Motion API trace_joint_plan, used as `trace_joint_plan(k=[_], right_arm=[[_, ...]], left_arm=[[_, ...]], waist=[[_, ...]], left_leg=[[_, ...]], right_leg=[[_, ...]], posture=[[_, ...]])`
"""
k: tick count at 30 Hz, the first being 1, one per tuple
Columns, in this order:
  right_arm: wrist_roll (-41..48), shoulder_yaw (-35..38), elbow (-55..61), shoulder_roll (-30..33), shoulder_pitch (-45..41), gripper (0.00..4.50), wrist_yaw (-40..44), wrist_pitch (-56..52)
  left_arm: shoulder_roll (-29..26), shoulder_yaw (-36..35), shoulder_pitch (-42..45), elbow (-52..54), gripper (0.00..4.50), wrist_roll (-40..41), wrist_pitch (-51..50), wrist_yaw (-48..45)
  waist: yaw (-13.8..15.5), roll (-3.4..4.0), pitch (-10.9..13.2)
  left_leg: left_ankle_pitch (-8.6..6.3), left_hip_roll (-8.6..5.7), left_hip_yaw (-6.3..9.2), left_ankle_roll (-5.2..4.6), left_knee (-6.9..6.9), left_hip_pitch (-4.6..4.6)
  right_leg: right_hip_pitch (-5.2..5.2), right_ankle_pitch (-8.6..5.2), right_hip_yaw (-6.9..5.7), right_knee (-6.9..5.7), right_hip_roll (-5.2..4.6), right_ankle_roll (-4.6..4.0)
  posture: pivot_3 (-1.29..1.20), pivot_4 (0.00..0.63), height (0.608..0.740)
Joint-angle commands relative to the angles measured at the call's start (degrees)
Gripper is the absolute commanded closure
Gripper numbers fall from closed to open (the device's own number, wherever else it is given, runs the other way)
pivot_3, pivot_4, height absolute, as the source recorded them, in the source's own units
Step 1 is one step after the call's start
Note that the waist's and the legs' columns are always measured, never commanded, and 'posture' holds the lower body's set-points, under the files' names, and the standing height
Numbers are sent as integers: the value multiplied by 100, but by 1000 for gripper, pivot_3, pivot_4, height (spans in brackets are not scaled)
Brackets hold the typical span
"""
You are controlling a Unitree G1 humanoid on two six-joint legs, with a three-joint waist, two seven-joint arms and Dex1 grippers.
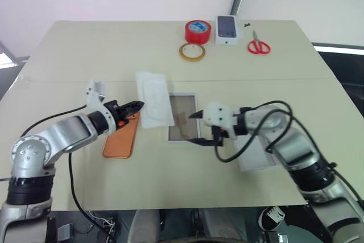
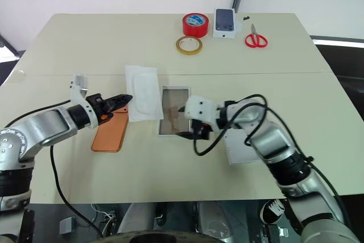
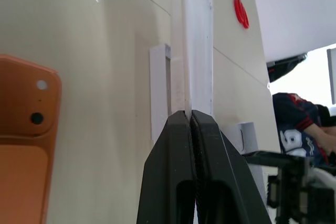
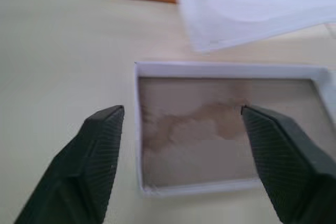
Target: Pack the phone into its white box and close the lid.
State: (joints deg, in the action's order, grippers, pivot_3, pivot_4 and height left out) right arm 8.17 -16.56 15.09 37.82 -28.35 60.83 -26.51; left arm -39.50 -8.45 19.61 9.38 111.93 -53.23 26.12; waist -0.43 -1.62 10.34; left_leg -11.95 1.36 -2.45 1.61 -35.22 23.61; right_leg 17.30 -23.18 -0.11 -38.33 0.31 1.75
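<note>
Tabletop (image 1: 68, 55): white box (image 1: 183, 118) lies open, stained inside.

The table (image 1: 170, 44) was seen from above by both head views, looking forward and down, the white box (image 1: 183, 118) shared near centre. The box was viewed closely from just above by the right wrist camera; the left wrist camera was aimed low along the tabletop beside the box, the phone (image 3: 23, 129) at its edge.
</note>
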Motion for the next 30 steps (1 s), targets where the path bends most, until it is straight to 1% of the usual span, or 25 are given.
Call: trace_joint_plan(k=[1, 4, 11, 17, 20, 24, 26, 27, 30], right_arm=[[158, 341, 153, 230, 98, 1088, 90, 106], [128, 432, 80, 325, 159, 1088, 46, 192], [92, 504, -73, 358, 188, 1088, -74, 342], [53, 471, -160, 312, 187, 1088, -163, 447], [54, 457, -190, 289, 166, 1014, -193, 459], [50, 426, -197, 281, 148, 1014, -198, 450], [26, 421, -212, 281, 102, 1014, -225, 405], [9, 423, -233, 273, 62, 1014, -252, 366], [-52, 429, -361, 200, -102, 1014, -379, 248]], left_arm=[[79, 308, 332, -92, 4500, 106, -97, 81], [147, 511, 487, -257, 4500, 89, -176, 133], [390, 820, 735, -563, 4500, 7, -272, 226], [529, 963, 755, -562, 4500, -36, -355, 288], [553, 967, 764, -550, 3585, -73, -386, 280], [540, 920, 759, -514, 1606, -99, -409, 238], [493, 840, 715, -434, 481, -93, -399, 173], [464, 770, 690, -374, 29, -88, -379, 119], [435, 495, 661, -214, 29, -92, -221, -88]], waist=[[-16, -1, 0], [-72, 1, 2], [-23, 5, 5], [-27, 4, 5], [-29, 4, 5], [-23, 4, 5], [-24, 4, 5], [-28, 4, 5], [-38, 4, 5]], left_leg=[[0, 0, 0, 0, 0, 0], [0, 3, -1, 0, 1, 0], [1, 1, -1, 0, -3, 0], [1, 0, -1, 0, -4, 0], [1, 1, -1, 1, -3, 0], [1, 1, -1, 1, -4, 0], [1, 1, -1, 1, -4, 0], [1, 1, -1, 1, -3, 0], [1, 1, -1, 1, -3, 0]], right_leg=[[0, 0, 0, 0, 0, 0], [1, 1, 0, 0, 4, 1], [-1, 2, 0, 0, 2, 3], [-1, 3, 1, 1, 2, 5], [-1, 3, 1, 1, 3, 5], [-1, 3, 1, 1, 2, 5], [-1, 3, 0, 1, 2, 5], [-1, 3, 1, 1, 2, 5], [-1, 3, 1, 1, 2, 5]], posture=[[0, 150, 740], [0, 150, 740], [0, 150, 740], [0, 150, 740], [0, 150, 740], [0, 150, 740], [0, 150, 740], [0, 150, 740], [0, 150, 740]])
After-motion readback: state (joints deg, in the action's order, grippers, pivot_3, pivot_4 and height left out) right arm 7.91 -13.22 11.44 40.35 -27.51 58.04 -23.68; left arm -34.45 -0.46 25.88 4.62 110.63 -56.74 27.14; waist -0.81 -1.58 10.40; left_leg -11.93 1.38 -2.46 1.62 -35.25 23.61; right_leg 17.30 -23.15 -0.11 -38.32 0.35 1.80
